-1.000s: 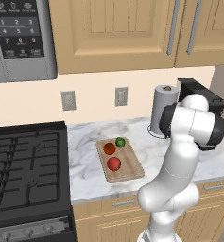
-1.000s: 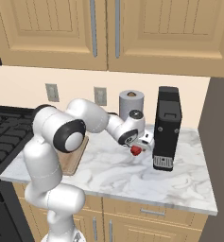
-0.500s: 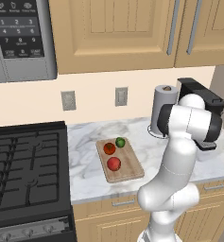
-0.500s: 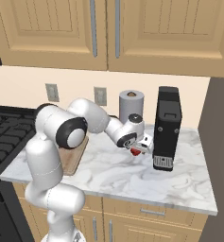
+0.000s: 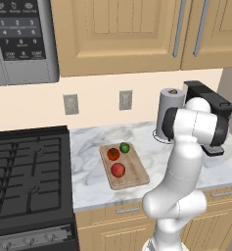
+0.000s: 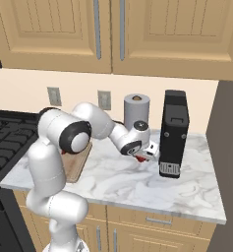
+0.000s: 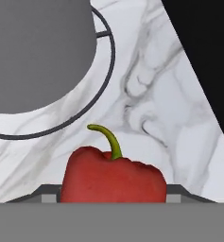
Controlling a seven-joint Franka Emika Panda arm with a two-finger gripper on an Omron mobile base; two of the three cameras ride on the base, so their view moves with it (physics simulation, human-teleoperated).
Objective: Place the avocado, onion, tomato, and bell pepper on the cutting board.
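Just closed in on the red bell pepper [image 7: 114, 182] over by the paper towel holder [image 6: 136, 111] and black coffee machine [image 6: 174, 133]. Hand [image 6: 146, 155] now clamped around it, wide apart a second ago. Avocado [image 5: 124, 147] and two red ones already on the cutting board [image 5: 133, 177], so last pickup off the worktop [image 6: 187, 192].
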